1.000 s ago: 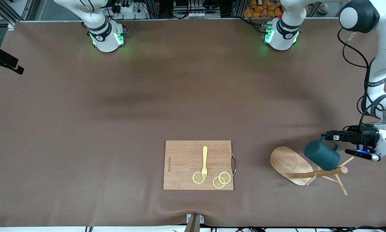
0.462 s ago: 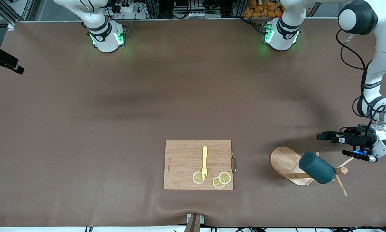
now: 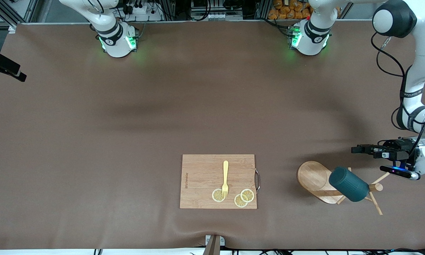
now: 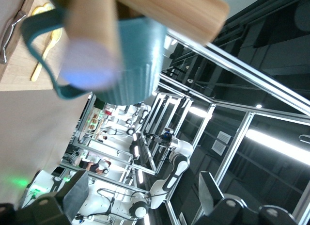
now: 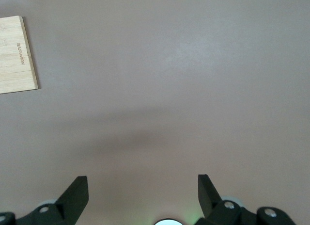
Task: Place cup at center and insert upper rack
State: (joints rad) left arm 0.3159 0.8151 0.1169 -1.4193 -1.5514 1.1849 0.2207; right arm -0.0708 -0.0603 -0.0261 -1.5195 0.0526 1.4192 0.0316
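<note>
The left pincer [image 3: 356, 150] hangs released, fingers spread wide and empty, just beside the ribbed dark teal cup [image 3: 348, 184]. That cup hangs tipped on the upright light wooden mug tree [image 3: 317, 179], on one of its upper pegs. The right pincer [image 5: 143, 188] waits splayed wide above bare brown surface [image 5: 184, 79].

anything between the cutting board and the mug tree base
Nothing: in the front view only bare brown table lies between the cutting board and the mug tree's base.
</note>
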